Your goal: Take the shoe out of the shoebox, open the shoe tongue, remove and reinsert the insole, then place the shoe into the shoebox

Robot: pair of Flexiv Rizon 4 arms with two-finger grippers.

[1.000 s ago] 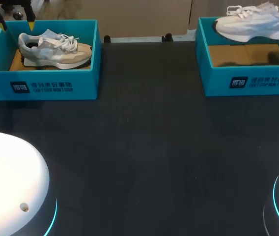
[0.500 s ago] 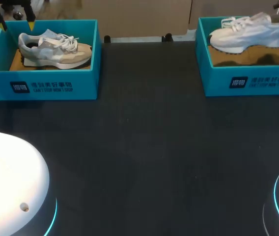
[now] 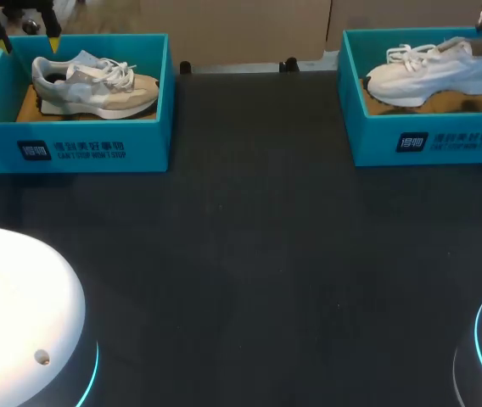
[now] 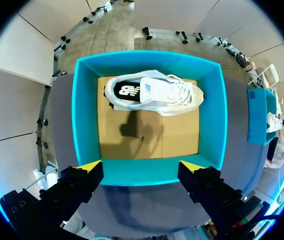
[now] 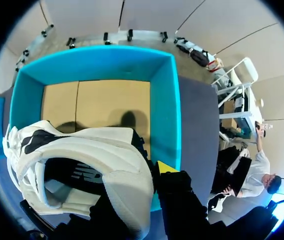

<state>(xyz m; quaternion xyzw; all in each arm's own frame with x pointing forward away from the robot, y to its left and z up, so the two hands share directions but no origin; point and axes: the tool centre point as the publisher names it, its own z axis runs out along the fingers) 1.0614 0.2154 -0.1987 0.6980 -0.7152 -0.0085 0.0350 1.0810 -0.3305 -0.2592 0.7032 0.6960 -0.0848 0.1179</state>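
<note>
Right gripper (image 5: 157, 175) clamped on white shoe (image 3: 432, 72) heel; shoe tilted over right box (image 3: 428, 142). Left gripper (image 4: 141, 167) wide open, empty, above left box (image 4: 84, 125).

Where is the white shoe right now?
Head view, far right: the white shoe hangs over the right shoebox, its heel pinched by the right arm's fingers.

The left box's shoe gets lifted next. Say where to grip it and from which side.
Probably the heel collar of the shoe, coming straight down from above. It stands upright on its sole in the box, opening up, so one finger can slip inside the heel and one outside. The open left end effector hangs near that end.
</note>
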